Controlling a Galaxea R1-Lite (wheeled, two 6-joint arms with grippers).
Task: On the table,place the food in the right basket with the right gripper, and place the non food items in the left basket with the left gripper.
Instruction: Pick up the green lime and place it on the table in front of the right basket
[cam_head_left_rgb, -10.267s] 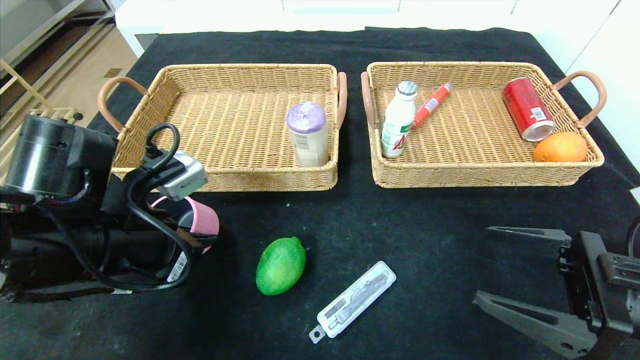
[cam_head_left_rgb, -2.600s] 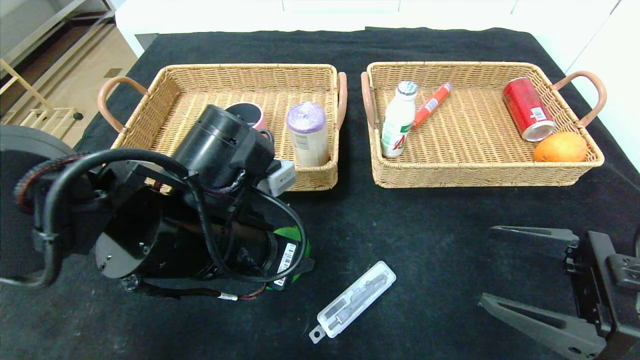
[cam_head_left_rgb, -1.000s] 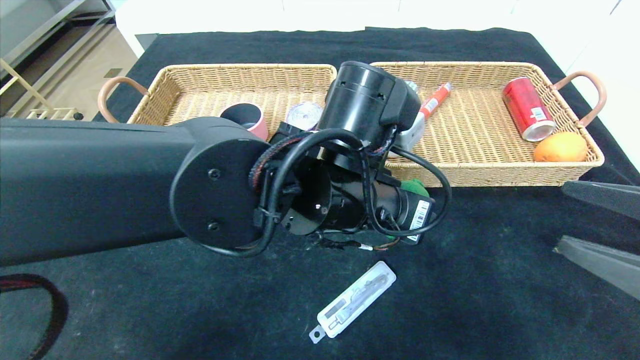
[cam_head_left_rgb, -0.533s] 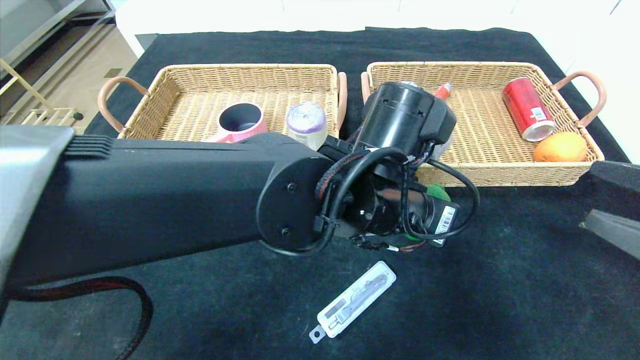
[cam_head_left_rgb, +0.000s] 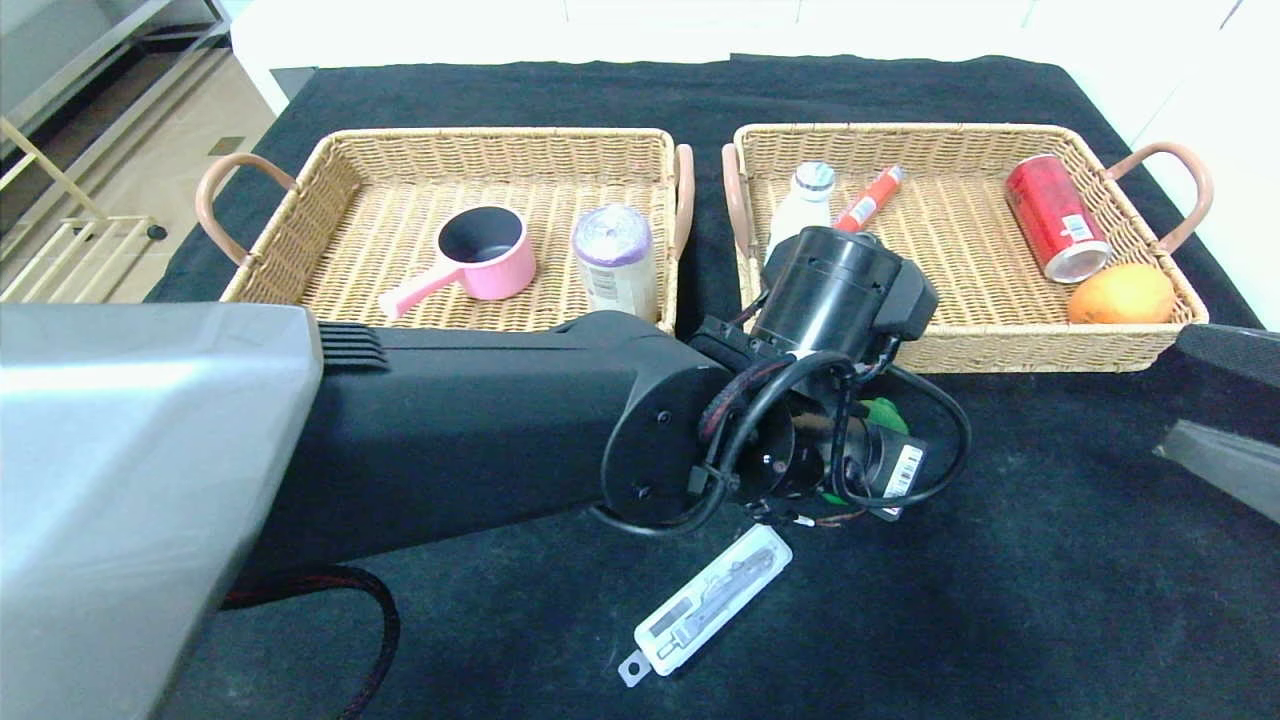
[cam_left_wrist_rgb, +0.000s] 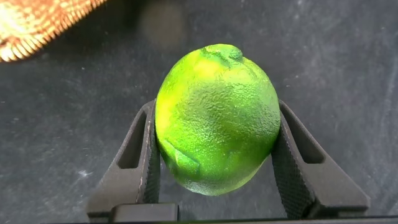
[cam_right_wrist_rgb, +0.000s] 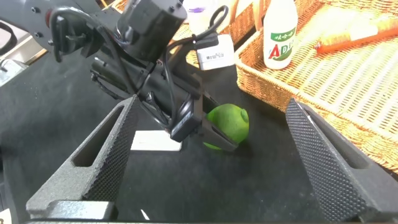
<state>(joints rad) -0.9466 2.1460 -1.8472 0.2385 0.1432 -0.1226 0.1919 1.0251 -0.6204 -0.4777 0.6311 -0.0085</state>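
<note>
Lime (cam_left_wrist_rgb: 216, 118) clamped between the pads of left gripper (cam_left_wrist_rgb: 217, 162), held just in front of right basket (cam_head_left_rgb: 850, 352) near its front wall. Wrong arm for food: likely a handover, so risk of a slip or roll off the black table (cam_head_left_rgb: 1000, 560). Right gripper (cam_right_wrist_rgb: 211, 155) spread wide, facing the lime. Blister pack (cam_head_left_rgb: 705, 602) lying nearer than the basket, below the left wrist. Bottle (cam_head_left_rgb: 803, 205), can (cam_head_left_rgb: 1055, 230), orange (cam_head_left_rgb: 1120, 294) already inside.
</note>
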